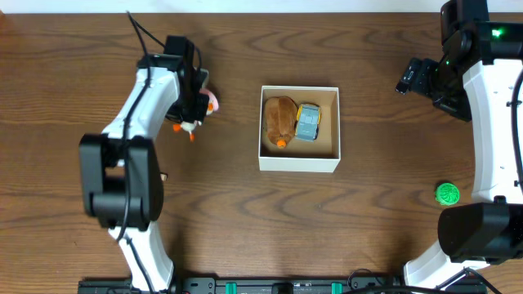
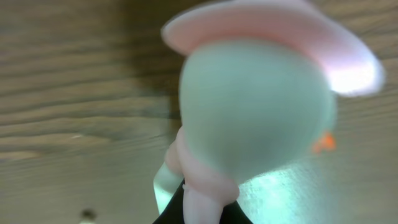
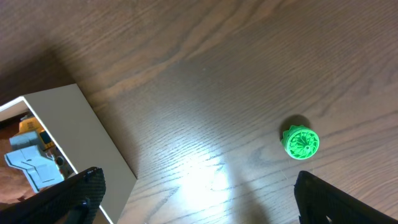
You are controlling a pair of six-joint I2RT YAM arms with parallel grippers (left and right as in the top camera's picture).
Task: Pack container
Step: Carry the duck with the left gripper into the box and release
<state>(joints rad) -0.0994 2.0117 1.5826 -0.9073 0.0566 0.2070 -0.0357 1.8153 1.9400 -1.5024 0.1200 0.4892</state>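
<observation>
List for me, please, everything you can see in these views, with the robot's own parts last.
container: one, white walls and brown inside, middle of the table.
plush toy: one, brown with an orange bit, inside the container, left part.
toy car: one, grey and yellow, inside the container, beside the plush toy.
figure toy: one, pale with a pink hat and orange parts, at the left gripper, left of the container.
round toy: one, green, on the table at the right, outside the container.
table: one, brown wood, under everything.
left gripper: one, black, at the figure toy; grip unclear.
right gripper: one, black, open, over bare table right of the container.
</observation>
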